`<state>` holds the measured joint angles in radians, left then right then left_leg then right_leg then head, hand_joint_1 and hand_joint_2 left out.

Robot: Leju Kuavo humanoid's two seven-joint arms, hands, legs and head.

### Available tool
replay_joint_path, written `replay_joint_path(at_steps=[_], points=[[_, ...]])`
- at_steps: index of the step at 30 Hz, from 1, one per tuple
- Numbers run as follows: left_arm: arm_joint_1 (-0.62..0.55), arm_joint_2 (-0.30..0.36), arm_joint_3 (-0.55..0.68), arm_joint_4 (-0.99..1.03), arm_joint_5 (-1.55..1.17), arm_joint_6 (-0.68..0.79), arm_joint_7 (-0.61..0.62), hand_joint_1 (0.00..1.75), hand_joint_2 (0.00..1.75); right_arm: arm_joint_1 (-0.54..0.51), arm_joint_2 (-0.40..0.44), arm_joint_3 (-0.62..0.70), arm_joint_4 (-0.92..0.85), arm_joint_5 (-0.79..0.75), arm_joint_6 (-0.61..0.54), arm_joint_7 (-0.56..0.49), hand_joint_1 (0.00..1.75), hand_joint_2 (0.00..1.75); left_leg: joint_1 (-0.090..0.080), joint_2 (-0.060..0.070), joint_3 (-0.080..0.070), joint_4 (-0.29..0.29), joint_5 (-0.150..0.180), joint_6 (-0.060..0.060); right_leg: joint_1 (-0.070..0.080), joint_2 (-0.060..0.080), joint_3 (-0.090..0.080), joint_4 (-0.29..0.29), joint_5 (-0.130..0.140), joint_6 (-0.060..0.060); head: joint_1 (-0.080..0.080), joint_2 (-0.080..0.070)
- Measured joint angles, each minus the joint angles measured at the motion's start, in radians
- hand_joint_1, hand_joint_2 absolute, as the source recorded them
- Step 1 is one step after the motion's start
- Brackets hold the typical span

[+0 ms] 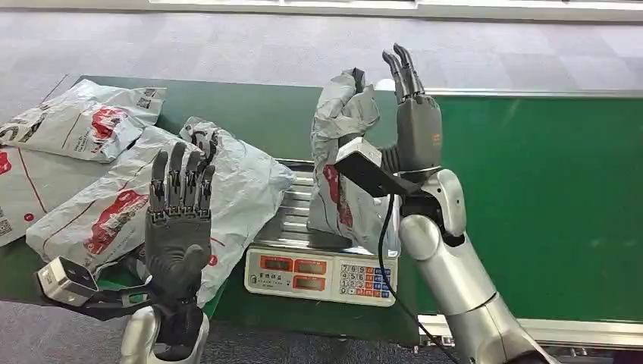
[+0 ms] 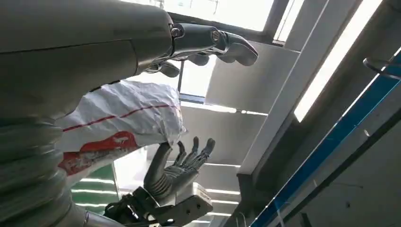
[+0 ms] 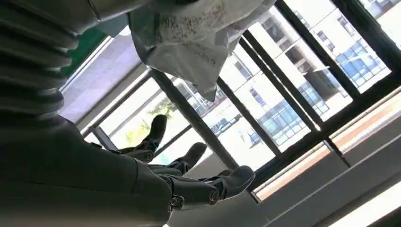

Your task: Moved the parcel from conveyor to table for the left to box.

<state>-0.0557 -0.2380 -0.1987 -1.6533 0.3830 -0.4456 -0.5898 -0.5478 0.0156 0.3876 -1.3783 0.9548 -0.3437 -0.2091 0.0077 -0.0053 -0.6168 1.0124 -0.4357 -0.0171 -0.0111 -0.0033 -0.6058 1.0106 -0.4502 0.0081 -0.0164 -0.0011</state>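
A crumpled grey parcel [image 1: 341, 152] with a red print stands upright, its lower end on the roller top of a scale [image 1: 318, 277]. My right hand [image 1: 415, 129] is raised beside the parcel's top, the thumb hooked over its upper edge and the fingers pointing straight up. In the right wrist view the parcel [image 3: 189, 38] hangs by the thumb side of the hand [image 3: 179, 184]. In the left wrist view the parcel [image 2: 123, 123] is beside the right hand [image 2: 182, 168]. My left hand [image 1: 178, 220] is lifted at the table's near left, fingers spread and empty [image 2: 208, 42].
Several grey parcels lie on the green table at the left: a big one [image 1: 235, 182] just behind my left hand, another [image 1: 83, 117] at the far left. The green conveyor belt [image 1: 531, 205] runs to the right of the scale. Grey floor lies beyond.
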Motion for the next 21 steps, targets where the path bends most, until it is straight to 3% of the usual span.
replay_joint_path(at_steps=[21], points=[[-0.031, 0.000, 0.000, 0.002, -0.006, 0.023, 0.013, 0.00, 1.75, 0.041, -0.006, -0.042, -0.165, 0.008, -0.028, -0.018, 0.00, 0.00, 0.000, 0.000, 0.000, 0.000, 0.000, 0.000, 0.000, 0.000, 0.000, 0.000, 0.000, 0.000, 0.000, 0.000]])
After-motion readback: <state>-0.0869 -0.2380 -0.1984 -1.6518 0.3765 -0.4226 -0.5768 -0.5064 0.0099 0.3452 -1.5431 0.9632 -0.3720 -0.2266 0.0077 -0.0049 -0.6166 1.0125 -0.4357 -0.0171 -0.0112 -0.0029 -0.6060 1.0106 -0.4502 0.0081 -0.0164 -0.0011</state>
